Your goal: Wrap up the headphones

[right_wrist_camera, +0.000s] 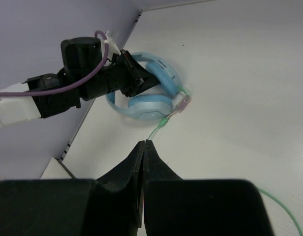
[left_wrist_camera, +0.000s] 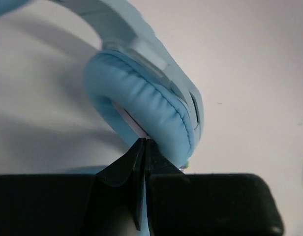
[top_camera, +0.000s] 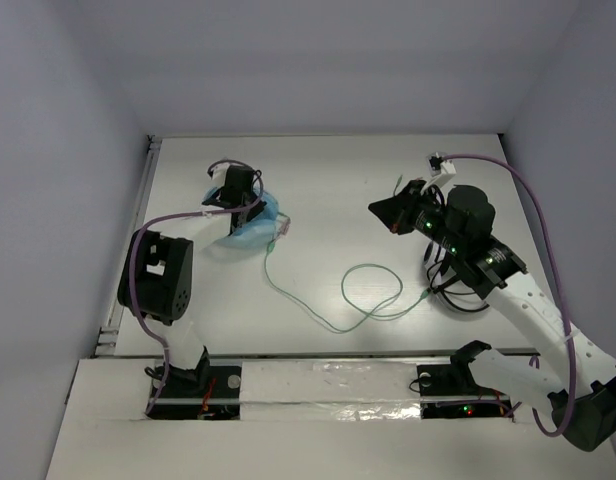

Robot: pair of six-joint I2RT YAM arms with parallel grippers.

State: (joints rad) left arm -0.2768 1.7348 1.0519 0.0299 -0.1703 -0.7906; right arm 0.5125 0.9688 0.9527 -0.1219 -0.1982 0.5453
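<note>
Blue headphones (top_camera: 253, 225) are sitting far-left on table (top_camera: 338, 180); cable (top_camera: 371, 266) is lying loose mid-table, so wrapping isn't begun. L gripper (left_wrist_camera: 144, 142) is touching ear pad (left_wrist_camera: 141, 105), jaws closed; R gripper (right_wrist_camera: 144, 143) is hovering closed, empty.

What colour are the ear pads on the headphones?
Light blue. The ear pad shows best in the left wrist view.

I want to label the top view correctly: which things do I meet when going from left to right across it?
Left arm's black elbow → headphones → cable loop → right arm's white link.
</note>
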